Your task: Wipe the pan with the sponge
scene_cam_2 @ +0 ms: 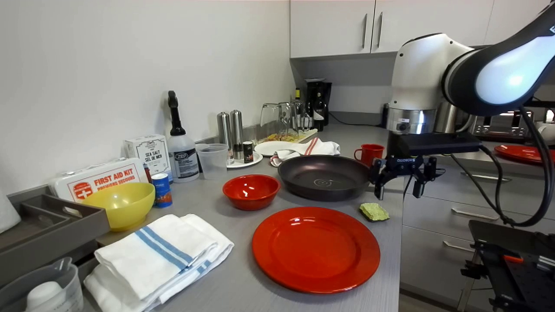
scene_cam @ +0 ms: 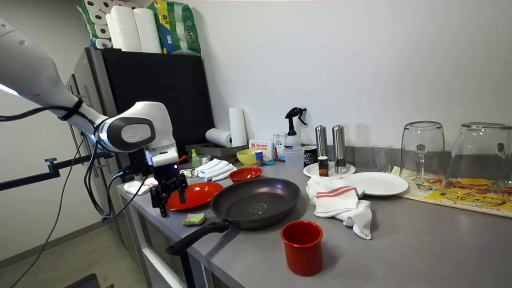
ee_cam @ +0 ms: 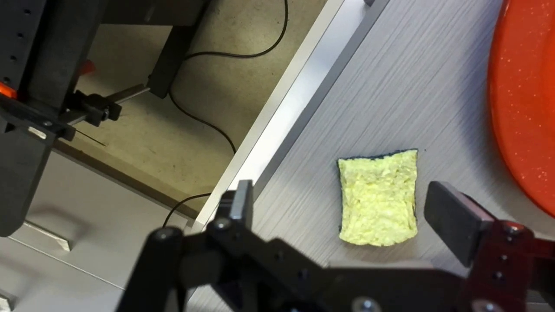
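A small square sponge, yellow-green on top with a dark underside, lies flat on the grey counter near its edge. The sponge shows in both exterior views (scene_cam: pixel 194 219) (scene_cam_2: pixel 374 212) and in the wrist view (ee_cam: pixel 378 198). A dark frying pan stands beside it in both exterior views (scene_cam: pixel 256 202) (scene_cam_2: pixel 325 178), with its black handle (scene_cam: pixel 200 237) reaching past the counter edge. My gripper (scene_cam: pixel 173 204) is open and empty above the counter edge. In the wrist view the sponge appears between the spread fingers (ee_cam: pixel 347 212). The fingertips are above it, not touching it, in an exterior view (scene_cam_2: pixel 399 192).
A red plate (scene_cam_2: pixel 315 260) lies beside the sponge. A red bowl (scene_cam_2: pixel 251 190), a red mug (scene_cam: pixel 303 252) and a white towel with red stripes (scene_cam: pixel 338 198) surround the pan. The counter edge (ee_cam: pixel 303 93) runs close to the sponge and gripper.
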{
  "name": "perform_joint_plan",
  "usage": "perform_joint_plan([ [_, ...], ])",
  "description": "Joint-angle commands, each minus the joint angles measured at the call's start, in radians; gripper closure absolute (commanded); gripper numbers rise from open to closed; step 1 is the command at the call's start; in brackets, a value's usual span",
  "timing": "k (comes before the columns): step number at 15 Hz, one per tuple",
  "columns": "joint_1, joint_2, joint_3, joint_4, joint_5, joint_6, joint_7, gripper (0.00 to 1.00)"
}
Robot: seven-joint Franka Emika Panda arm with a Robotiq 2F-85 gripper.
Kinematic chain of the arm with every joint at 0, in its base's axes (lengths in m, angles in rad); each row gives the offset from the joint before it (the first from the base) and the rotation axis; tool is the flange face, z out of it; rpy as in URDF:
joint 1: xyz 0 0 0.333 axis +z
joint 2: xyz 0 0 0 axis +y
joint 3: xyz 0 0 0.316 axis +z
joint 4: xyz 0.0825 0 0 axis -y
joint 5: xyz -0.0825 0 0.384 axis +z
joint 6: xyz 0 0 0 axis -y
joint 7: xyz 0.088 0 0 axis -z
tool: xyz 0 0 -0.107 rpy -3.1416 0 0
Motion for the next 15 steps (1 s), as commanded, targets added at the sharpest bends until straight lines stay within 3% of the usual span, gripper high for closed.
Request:
perform_joint_plan([
  [1,0.000,0.043,0.010,0.002,-0.064,0.067,0.008,0.00],
  [7,-0.003,0.136,-0.003,0.052,-0.163,0.133,0.020,0.00],
  [15,0.015,0.243,-0.048,0.163,-0.214,0.120,0.027,0.00],
])
